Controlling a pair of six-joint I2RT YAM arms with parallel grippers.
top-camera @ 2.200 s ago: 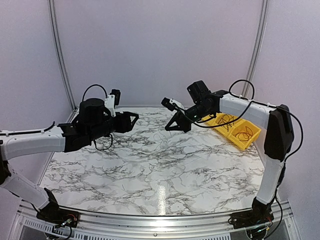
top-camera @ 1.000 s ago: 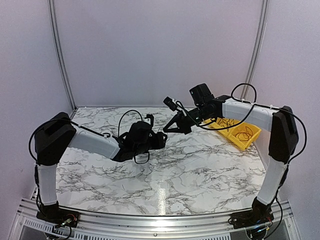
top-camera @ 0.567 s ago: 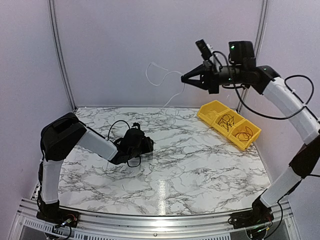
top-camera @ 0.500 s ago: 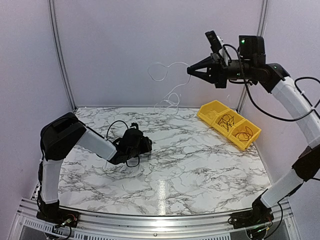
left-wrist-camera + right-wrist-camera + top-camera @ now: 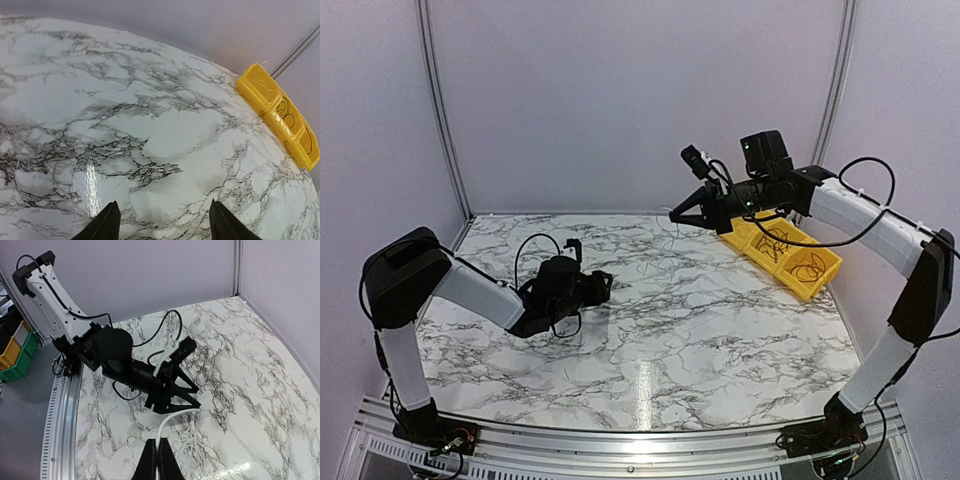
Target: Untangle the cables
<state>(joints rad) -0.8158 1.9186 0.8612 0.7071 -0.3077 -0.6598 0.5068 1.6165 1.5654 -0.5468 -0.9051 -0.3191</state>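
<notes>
My right gripper point(image 5: 678, 215) hangs above the back middle of the table, shut on a thin white cable point(image 5: 175, 414). In the right wrist view the cable arches out of the closed jaws point(image 5: 159, 460) and drops to loose white loops point(image 5: 188, 445) above the marble. My left gripper point(image 5: 601, 283) is open and empty, low over the table's left half. It also shows in the right wrist view point(image 5: 196, 397), just beyond the cable's arch. Thin black cable coils point(image 5: 775, 240) lie in the yellow bins. No red cable shows.
A row of yellow bins point(image 5: 740, 220) stands at the back right; its nearer compartments hold black coils point(image 5: 810, 267). The bins also show in the left wrist view point(image 5: 260, 82). The left arm's own thick black cable point(image 5: 525, 250) loops above its wrist. Enclosure walls ring the table.
My right gripper has risen high above the table and come partway back down, still holding the white cable. My left gripper moved lower and stays open.
</notes>
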